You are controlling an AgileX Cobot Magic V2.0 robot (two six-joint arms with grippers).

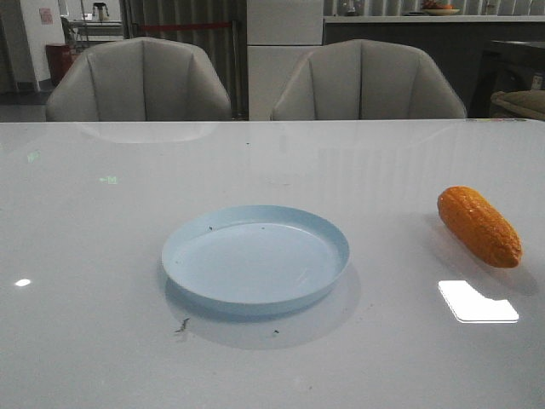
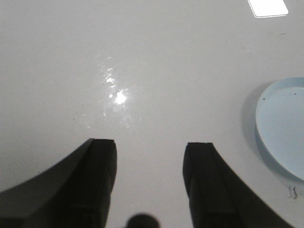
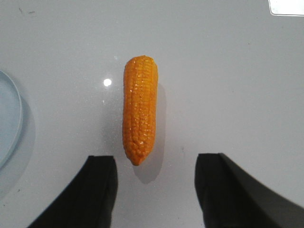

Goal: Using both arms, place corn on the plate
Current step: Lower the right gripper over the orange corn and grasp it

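The orange corn (image 1: 479, 226) lies on the white table at the right, apart from the pale blue plate (image 1: 255, 256) at the middle. No gripper shows in the front view. In the right wrist view the corn (image 3: 139, 109) lies lengthwise just beyond my right gripper (image 3: 156, 160), tapered tip toward it; the jaws are open and empty, and the plate's rim (image 3: 14, 118) shows at the edge. In the left wrist view my left gripper (image 2: 149, 145) is open and empty over bare table, the plate (image 2: 282, 126) off to one side.
Two grey chairs (image 1: 140, 81) (image 1: 366, 81) stand behind the table's far edge. Bright light reflections lie on the table (image 1: 477, 301). A small dark speck (image 1: 181, 326) lies near the plate's front.
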